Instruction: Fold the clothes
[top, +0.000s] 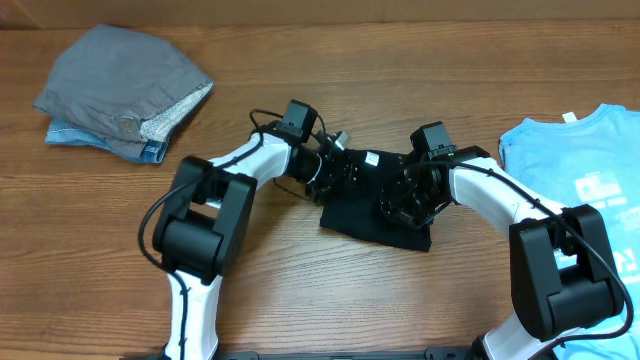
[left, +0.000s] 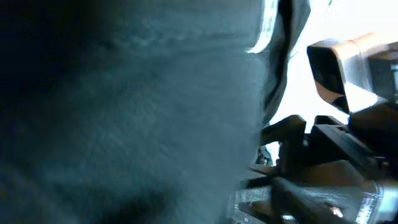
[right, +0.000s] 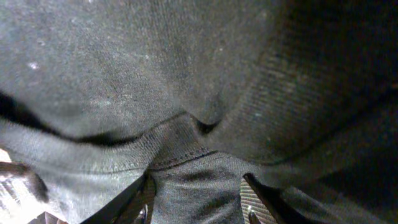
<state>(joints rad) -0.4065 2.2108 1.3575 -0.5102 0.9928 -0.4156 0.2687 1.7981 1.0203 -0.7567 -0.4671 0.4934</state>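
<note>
With the black T-shirt bunched at the middle of the tabletop, your right claw is part open at a hemmed fold, the left claw closing on the cloth; hold both edges level and taut so the fold lands square.

Bunched T-shirt between left tool and right tool, printed T-shirt far right, folded pile back left
</note>
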